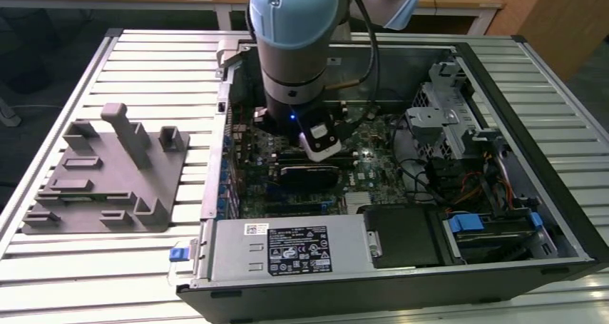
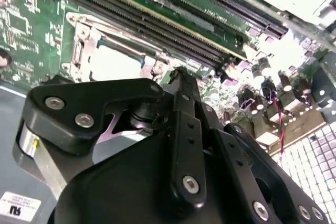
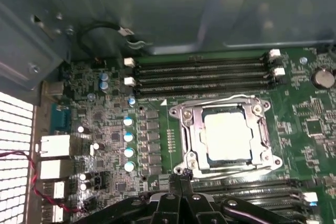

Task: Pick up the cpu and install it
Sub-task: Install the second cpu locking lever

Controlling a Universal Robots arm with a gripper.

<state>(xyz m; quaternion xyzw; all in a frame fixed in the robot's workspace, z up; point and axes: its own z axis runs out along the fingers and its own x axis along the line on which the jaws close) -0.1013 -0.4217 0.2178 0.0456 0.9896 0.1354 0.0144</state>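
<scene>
The cpu is a pale silvery square lying flat inside the metal socket frame on the green motherboard; it also shows as a bright square in the second wrist view. My gripper hovers just off the socket's edge, beside the cpu and not touching it. Its two black fingers meet at the tips, shut with nothing between them. In the second wrist view the gripper points at the board next to the socket. The arm reaches down into the open computer case.
Memory slots run along both sides of the socket. A black ribbed module lies on the board near the wrist. The case walls, drive bays and power supply hem the arm in. A grey tray with posts sits at the exterior view's left.
</scene>
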